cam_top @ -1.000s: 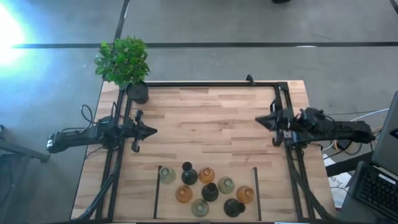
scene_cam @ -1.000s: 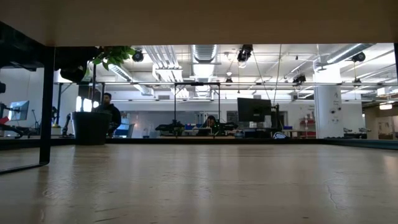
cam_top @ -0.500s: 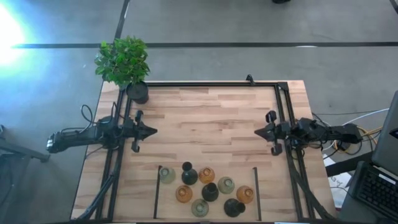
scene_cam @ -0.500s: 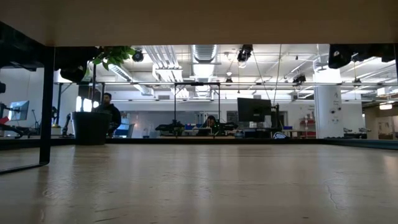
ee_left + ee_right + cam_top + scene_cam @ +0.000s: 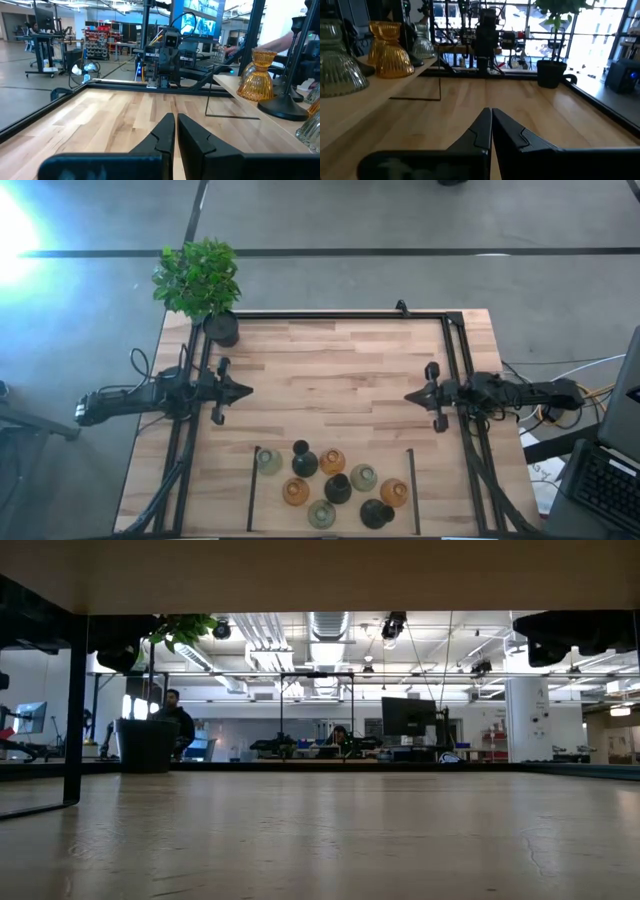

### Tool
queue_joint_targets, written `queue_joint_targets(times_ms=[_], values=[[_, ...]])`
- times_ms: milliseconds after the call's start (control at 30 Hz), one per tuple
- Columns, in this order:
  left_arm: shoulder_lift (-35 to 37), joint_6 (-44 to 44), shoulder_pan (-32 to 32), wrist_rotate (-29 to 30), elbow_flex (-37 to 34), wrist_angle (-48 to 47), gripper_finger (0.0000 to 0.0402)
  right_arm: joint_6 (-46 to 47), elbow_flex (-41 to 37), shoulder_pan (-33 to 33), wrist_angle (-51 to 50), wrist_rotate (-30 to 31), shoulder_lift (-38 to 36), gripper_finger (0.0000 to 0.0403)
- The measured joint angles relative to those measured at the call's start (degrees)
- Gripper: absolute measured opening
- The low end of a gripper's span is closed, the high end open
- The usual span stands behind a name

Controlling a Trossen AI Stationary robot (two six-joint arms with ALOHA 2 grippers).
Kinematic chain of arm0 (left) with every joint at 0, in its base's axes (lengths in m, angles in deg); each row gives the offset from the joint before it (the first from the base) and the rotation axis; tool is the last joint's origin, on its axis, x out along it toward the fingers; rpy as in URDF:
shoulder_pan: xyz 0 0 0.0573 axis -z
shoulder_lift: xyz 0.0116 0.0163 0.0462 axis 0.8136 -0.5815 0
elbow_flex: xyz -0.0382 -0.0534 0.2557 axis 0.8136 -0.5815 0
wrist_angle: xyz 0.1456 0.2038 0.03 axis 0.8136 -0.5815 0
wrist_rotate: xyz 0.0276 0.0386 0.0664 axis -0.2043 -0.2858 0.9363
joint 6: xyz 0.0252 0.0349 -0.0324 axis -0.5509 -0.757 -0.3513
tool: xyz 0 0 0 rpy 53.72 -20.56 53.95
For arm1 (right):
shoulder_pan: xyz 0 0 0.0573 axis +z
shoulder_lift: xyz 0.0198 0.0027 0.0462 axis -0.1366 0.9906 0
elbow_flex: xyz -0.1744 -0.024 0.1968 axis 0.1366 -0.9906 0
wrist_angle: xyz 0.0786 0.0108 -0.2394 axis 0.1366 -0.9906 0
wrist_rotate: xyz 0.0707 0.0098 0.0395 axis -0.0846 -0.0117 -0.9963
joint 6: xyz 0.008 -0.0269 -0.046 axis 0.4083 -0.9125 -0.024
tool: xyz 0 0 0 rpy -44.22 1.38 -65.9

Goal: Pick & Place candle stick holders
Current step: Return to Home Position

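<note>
- High view had all nine candle stick holders (image 5: 330, 485) bunched up on the shelf (image 5: 412, 477) along the near edge of the surface (image 5: 330, 370). They sat between its two black uprights, a mix of black, amber and pale ones. Every holder I could count was up there, so my guess was the placing part was pretty much done.
- Left end effector (image 5: 240, 391) hung at the left side, aimed in toward the middle and well apart from the holders. In the left wrist view its fingers (image 5: 165, 135) were clenched together with nothing between them.
- Right end effector (image 5: 410, 396) mirrored it at the right side, also pointing inward. Its fingers (image 5: 482, 130) were pinched closed on nothing too.
- Both read to me like parked poses. They were pulled back from the shelf so nothing up there got bumped, and clamped because there was nothing to carry.
- From the left wrist view, an amber holder (image 5: 257, 75) stood upright on the raised shelf, with a black one just beside it.
- The plant (image 5: 198, 277) sat off the far left corner, well out of both arms' way.
- Low view peeked under the shelf across the bare wood, so the holders didn't show there at all.
</note>
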Motion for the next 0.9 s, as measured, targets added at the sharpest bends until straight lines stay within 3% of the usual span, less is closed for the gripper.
queue_joint_targets(times_ms=[900], values=[[0.0, 0.0, -0.02, 0.0, 0.02, 0.01, 0.0023, 1.66, 0.0, 0.0, -0.04, 0.04, 1.73, 0.0008]])
